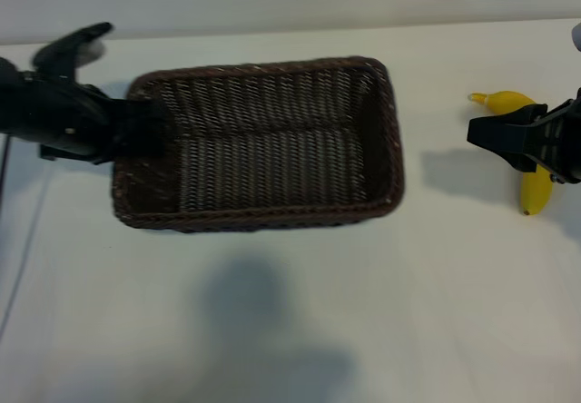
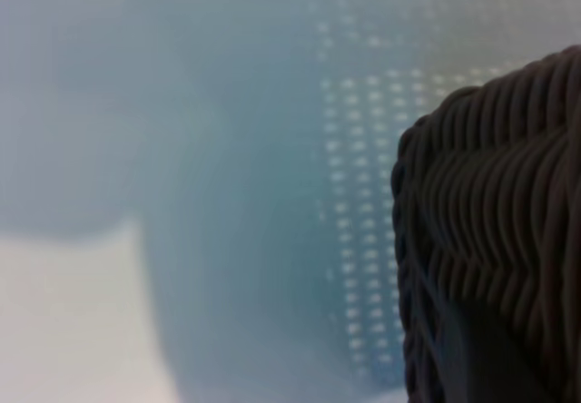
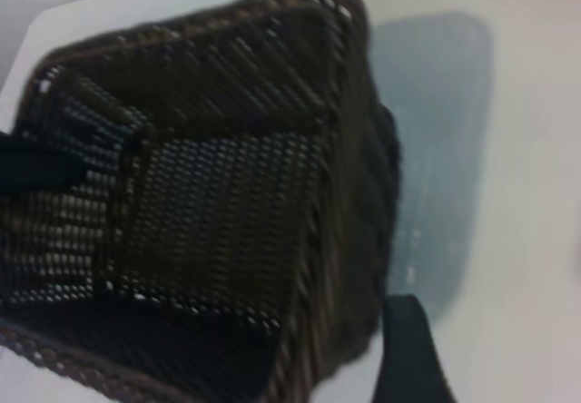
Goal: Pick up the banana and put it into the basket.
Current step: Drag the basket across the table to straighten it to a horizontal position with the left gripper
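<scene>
The dark-brown woven basket [image 1: 272,208] is held up over the middle of the table, with nothing in it. My left gripper [image 1: 143,136] reaches in from the left and is shut on the basket's left wall. In the left wrist view a rounded corner of the basket [image 2: 495,221] fills one side. The yellow banana [image 1: 536,194] lies on the table to the right of the basket, partly covered by my right arm. My right gripper [image 1: 477,134] hovers over it, open and holding nothing, its tips toward the basket. In the right wrist view the basket [image 3: 209,203] shows, with one of my fingers [image 3: 410,353] beside it; no banana shows there.
The white tabletop [image 1: 300,321] stretches wide in front of the basket, crossed by a soft shadow. A bare strip of table [image 1: 436,149] separates the basket's right wall from the banana. The table's far edge [image 1: 290,29] runs behind the basket.
</scene>
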Robot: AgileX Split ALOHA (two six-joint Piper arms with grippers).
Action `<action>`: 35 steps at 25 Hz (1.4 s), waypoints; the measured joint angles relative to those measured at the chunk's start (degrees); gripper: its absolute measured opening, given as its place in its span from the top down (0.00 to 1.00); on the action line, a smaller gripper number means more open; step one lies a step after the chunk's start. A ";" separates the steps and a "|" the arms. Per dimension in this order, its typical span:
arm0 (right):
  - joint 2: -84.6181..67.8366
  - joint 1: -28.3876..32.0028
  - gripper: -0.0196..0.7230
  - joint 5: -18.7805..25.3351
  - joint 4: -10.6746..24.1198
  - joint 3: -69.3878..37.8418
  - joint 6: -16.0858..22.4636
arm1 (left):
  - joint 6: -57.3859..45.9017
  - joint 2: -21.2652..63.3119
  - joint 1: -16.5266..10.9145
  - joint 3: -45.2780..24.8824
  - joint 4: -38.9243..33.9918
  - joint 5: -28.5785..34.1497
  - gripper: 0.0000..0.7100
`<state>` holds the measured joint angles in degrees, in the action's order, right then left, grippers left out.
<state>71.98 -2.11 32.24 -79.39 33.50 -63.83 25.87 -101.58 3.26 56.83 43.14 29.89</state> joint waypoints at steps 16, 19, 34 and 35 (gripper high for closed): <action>0.00 0.00 0.36 -0.12 -0.48 0.00 0.00 | -1.05 -7.01 1.70 2.96 1.60 -2.04 0.78; 0.00 0.00 0.36 -0.12 -0.48 0.00 0.00 | -1.05 -7.37 1.70 3.02 1.64 -2.11 0.78; 0.00 0.00 0.36 -0.13 -1.11 0.00 0.00 | -1.00 -7.82 1.70 3.44 1.32 -1.95 0.69; 0.00 0.00 0.36 -0.13 -1.11 0.00 0.00 | -1.06 -7.82 1.70 3.51 1.45 -1.88 0.64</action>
<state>71.98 -2.11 32.12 -80.50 33.50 -63.83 24.81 -109.40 4.96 60.34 44.60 28.01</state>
